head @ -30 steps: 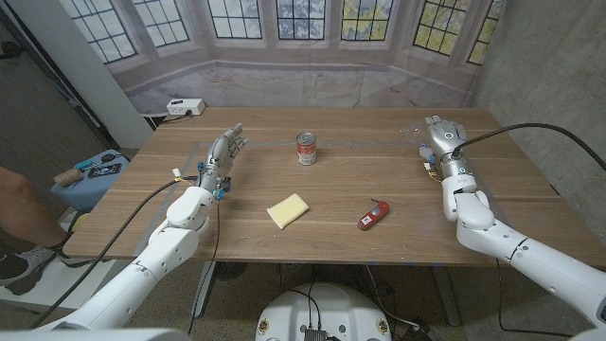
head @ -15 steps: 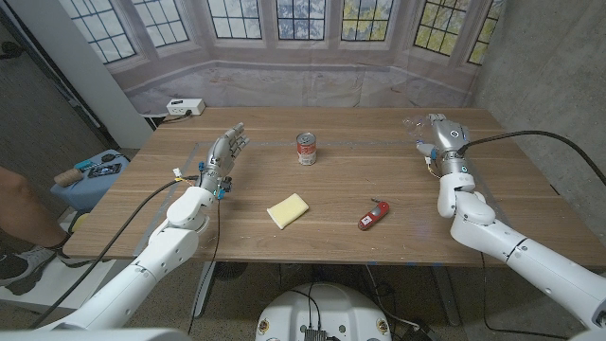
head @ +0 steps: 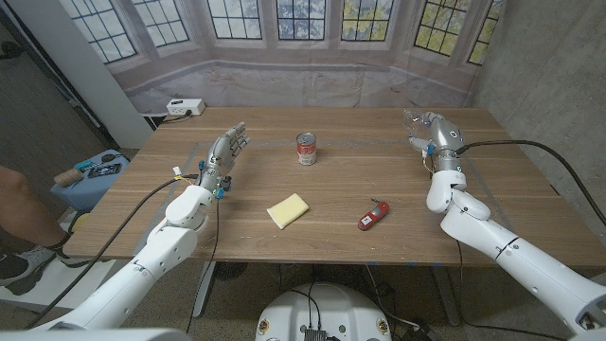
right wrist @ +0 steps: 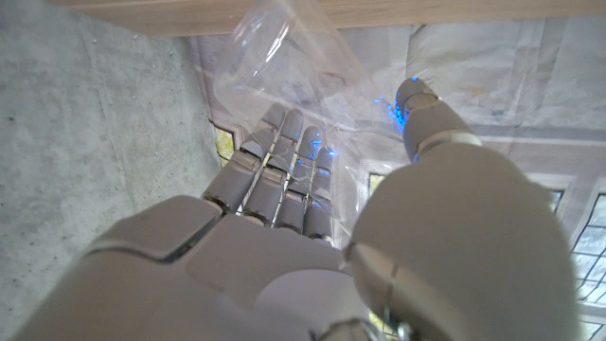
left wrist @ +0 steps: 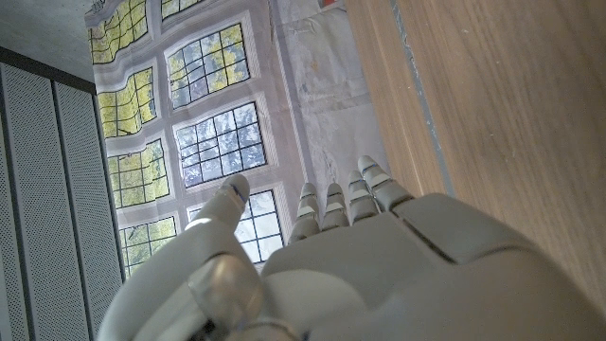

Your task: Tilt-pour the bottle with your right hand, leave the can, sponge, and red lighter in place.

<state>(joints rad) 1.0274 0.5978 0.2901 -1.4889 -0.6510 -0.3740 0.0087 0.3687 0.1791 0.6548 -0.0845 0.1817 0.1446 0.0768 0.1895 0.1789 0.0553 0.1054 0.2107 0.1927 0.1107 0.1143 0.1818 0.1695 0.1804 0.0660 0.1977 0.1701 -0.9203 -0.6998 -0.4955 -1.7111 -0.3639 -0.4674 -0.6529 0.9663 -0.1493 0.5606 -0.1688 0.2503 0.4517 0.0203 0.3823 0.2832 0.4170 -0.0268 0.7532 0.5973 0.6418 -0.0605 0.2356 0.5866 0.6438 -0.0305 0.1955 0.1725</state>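
- Head view: the bottle [head: 414, 121] is seen at the upper right of the frame, a clear plastic one, lifted off the bench [head: 331, 204] and held in the right hand [head: 437, 137].
- In the right wrist view the bottle [right wrist: 284, 66] is shown lying across the fingers [right wrist: 284, 161], with the thumb closed on its far side; the body is grasped, and the neck cannot be made out.
- The bottle is judged light and thin-walled, likely to dent if squeezed hard and somewhat slippery; whether any liquid is inside cannot be told.
- A hold around the middle of the body, thumb opposite fingers, is judged best, so that the tilt can be made by the wrist without the bottle sliding.
- The left hand [head: 223, 152] is seen at the centre left of the head view, fingers extended and together, nothing held.
- The can [head: 306, 149] stands at the upper middle, the sponge [head: 288, 210] below it, the red lighter [head: 372, 216] to the lower right of centre; all are well apart from the right hand.
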